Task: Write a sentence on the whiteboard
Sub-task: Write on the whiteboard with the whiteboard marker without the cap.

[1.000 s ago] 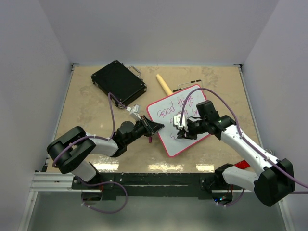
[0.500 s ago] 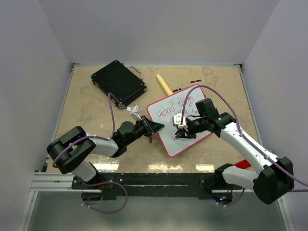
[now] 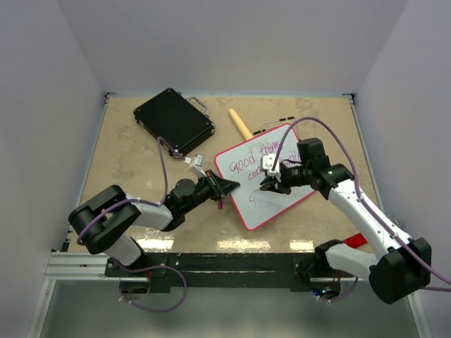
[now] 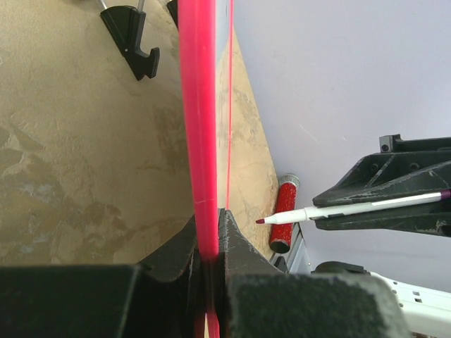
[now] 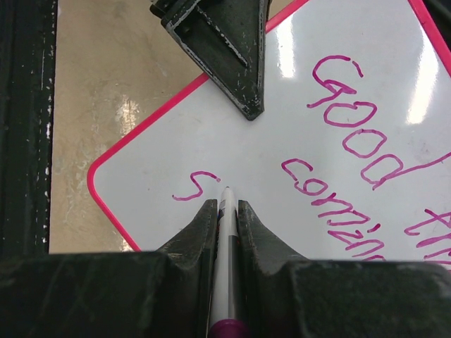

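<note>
Sentence [image 5: 356,144] on whiteboard [image 5: 211,141] partly beyond R wrist view's edge.

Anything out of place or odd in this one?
Nothing spilled or damaged. The whiteboard is held diagonal above the table, its rim clamped by the left gripper while the right gripper holds a marker at the writing; that looks deliberate. The only stray: a red cylinder lying at the table's near edge by the right arm's base.

The beige marble-patterned tabletop [image 3: 127,169] lies beneath a small glossy whiteboard [image 3: 246,204] with a red-pink rim. A black rectangular hard case [image 3: 173,120] lies to the whiteboard's far left. A tan wooden stick [image 3: 239,124] lies just behind it. A red cylinder [image 3: 356,240] lies off its near right.
</note>
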You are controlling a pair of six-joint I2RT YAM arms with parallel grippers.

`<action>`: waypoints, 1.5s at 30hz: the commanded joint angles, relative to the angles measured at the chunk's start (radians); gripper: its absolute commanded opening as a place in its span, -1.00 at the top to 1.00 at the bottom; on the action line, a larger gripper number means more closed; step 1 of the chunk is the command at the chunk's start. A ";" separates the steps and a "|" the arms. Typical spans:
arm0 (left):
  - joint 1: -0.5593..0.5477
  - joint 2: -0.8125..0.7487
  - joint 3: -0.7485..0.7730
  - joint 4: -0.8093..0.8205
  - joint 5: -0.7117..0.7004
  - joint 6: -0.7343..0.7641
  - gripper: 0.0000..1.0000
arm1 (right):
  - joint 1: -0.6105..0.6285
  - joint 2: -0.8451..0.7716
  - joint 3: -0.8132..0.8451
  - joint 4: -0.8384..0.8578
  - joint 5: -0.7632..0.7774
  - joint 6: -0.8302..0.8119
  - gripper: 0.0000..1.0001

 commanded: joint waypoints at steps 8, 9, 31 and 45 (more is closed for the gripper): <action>0.000 -0.023 0.007 0.109 -0.030 0.040 1.00 | 0.006 0.024 -0.020 0.038 0.030 0.030 1.00; 0.000 -0.022 0.007 0.109 -0.030 0.039 1.00 | 0.009 0.024 -0.020 0.036 0.031 0.026 1.00; 0.000 -0.027 -0.001 0.127 -0.023 0.040 1.00 | 0.036 0.062 -0.024 0.058 0.082 0.045 1.00; 0.000 -0.023 -0.007 0.142 -0.020 0.040 1.00 | 0.044 0.073 -0.027 0.072 0.117 0.064 1.00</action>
